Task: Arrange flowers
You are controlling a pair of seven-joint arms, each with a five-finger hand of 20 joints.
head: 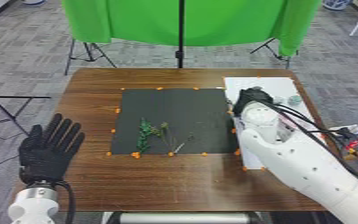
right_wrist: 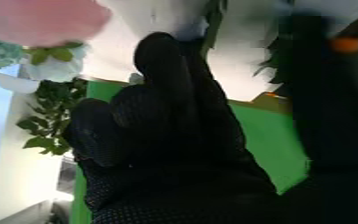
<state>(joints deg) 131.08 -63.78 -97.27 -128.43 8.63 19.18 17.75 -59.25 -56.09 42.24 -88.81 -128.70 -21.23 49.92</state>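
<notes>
Black glove right up in the wrist camera's face: that's the right hand (right_wrist: 184,130), fingers loosely up and thumb standing apart, and I can't see it pinching anything. Past it there's a blurry pink bloom (right_wrist: 42,20), a white flower (right_wrist: 58,67) and some leafy greenery (right_wrist: 49,112). From the head view it's over the white mat (head: 264,82), next to the pale flowers (head: 294,100). More stems (head: 164,132) and a green sprig (head: 143,135) lie on the dark mat (head: 171,96) in the middle of the table (head: 184,195). Left hand (head: 47,152) is spread flat off to the side.

My guess is we're mid-arranging, between stems. Next move imo: back away without snagging a petal, then pinch one of those thin stems cleanly, which looks fiddly.
</notes>
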